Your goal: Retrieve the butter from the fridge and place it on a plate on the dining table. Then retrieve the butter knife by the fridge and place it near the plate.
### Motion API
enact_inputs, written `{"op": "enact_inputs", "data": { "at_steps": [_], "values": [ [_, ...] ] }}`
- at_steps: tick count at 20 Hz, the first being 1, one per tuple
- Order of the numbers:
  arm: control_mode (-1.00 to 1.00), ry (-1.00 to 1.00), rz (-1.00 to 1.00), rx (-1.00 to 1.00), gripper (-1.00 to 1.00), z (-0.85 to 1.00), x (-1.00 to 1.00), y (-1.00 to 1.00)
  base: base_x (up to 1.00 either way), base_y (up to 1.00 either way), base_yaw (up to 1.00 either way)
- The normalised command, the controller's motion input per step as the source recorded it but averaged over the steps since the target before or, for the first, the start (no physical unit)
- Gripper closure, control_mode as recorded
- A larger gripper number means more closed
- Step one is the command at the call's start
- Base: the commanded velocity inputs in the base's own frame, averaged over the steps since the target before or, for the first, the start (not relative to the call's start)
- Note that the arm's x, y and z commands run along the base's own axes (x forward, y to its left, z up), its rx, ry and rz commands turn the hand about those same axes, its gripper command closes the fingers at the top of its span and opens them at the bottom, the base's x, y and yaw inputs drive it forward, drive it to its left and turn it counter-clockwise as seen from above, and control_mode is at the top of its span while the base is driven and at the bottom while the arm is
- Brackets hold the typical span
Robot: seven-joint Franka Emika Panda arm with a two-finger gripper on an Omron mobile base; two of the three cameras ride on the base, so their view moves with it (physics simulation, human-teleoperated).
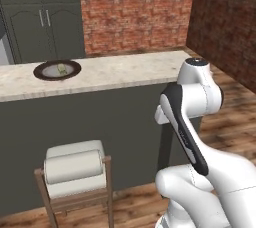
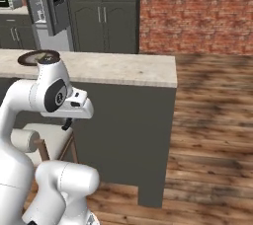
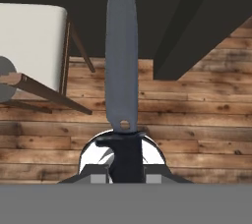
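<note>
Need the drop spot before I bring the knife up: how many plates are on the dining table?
1. A round dark-rimmed plate sits near the left end of the beige stone-topped dining table, with the small pale butter block on it. The arm hides some tabletop.

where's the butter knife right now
The butter knife is clamped by its handle in the gripper, seen in the hand view with its blade pointing away over the wooden floor, beside the stool.
</note>
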Motion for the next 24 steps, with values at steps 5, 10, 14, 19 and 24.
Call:
{"op": "enact_inputs", "data": {
  "at_steps": [5, 10, 14, 19, 24],
  "values": [
    [1.00, 0.00, 0.00, 0.00, 1.00, 0.00, 0.00, 0.00, 0.50, 0.09, 0.00],
    [1.00, 0.00, 0.00, 0.00, 1.00, 0.00, 0.00, 0.00, 0.42, 0.04, 0.00],
    [1.00, 0.00, 0.00, 0.00, 1.00, 0.00, 0.00, 0.00, 0.02, 0.03, 0.00],
    [1.00, 0.00, 0.00, 0.00, 1.00, 0.00, 0.00, 0.00, 0.00, 0.02, 0.00],
    [1.00, 0.00, 0.00, 0.00, 1.00, 0.00, 0.00, 0.00, 0.00, 0.01, 0.00]
  ]
}}
